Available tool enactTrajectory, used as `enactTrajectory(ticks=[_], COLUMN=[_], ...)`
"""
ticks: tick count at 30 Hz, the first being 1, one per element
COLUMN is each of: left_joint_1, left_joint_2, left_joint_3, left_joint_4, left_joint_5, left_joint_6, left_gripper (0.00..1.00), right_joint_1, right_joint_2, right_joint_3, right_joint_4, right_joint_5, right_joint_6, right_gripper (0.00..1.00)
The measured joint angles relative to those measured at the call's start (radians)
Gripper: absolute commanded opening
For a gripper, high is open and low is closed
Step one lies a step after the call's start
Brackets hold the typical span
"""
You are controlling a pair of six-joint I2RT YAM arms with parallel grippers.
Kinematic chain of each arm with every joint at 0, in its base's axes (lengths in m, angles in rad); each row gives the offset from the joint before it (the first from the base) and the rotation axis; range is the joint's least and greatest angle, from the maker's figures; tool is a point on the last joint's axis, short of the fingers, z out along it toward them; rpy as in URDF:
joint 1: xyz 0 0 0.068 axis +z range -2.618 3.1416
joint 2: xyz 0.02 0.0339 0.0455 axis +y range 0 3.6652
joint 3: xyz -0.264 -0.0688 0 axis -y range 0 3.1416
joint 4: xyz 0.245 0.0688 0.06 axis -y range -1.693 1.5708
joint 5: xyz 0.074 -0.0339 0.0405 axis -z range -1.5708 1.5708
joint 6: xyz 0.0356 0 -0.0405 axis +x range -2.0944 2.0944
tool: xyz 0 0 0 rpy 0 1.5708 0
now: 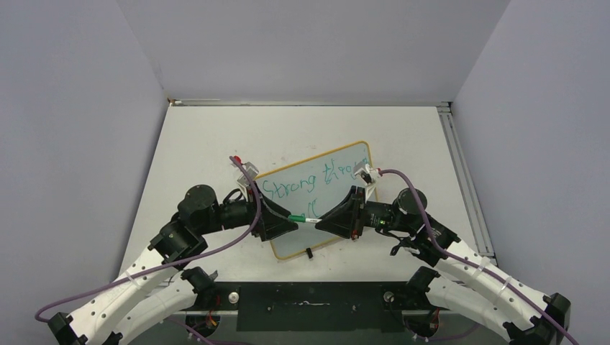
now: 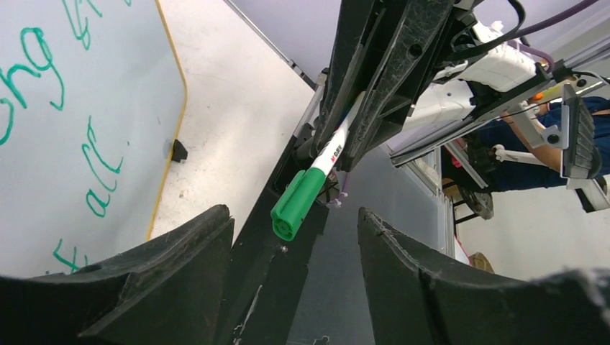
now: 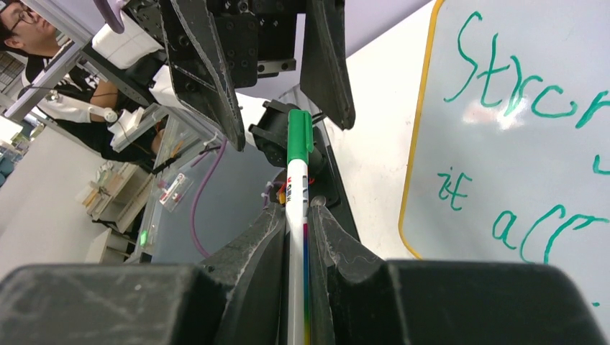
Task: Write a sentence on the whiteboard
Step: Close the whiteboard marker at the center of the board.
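From above, the left arm (image 1: 223, 212) and right arm (image 1: 388, 214) cover the whiteboard's (image 1: 296, 241) lower part — the sentence's (image 1: 288, 188) second line is mostly hidden. The marker's (image 3: 296, 187) near end runs off frame.

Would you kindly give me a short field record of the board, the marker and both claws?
whiteboard: lying askew on the table
sentence: green handwriting, two lines
marker: green cap on, pointing into left claw
left claw: open, not gripping the cap
right claw: shut on marker
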Motion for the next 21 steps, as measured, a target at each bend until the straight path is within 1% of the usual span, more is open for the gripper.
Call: enactTrajectory(ticks=[7,14,18,21], left_joint_1=[0.005,0.013,0.024,0.027], left_joint_2=[0.004,0.004,0.002,0.001], left_joint_3=[-0.005,-0.015,-0.022,-0.027], left_joint_4=[0.060,0.116,0.127,0.136], left_joint_5=[0.032,0.056,0.060,0.060], left_joint_6=[-0.040,-0.066,-0.080,-0.085], left_gripper=[0.41,0.39,0.33,0.25], right_joint_1=[0.000,0.000,0.000,0.000], right_joint_2=[0.006,0.009,0.016,0.016], right_joint_3=[0.000,0.000,0.000,0.000], right_joint_4=[0.044,0.062,0.070,0.072], right_joint_5=[0.000,-0.001,-0.004,-0.007], right_joint_6=[0.024,0.035,0.043,0.046], right_gripper=[0.05,0.05,0.05,0.05])
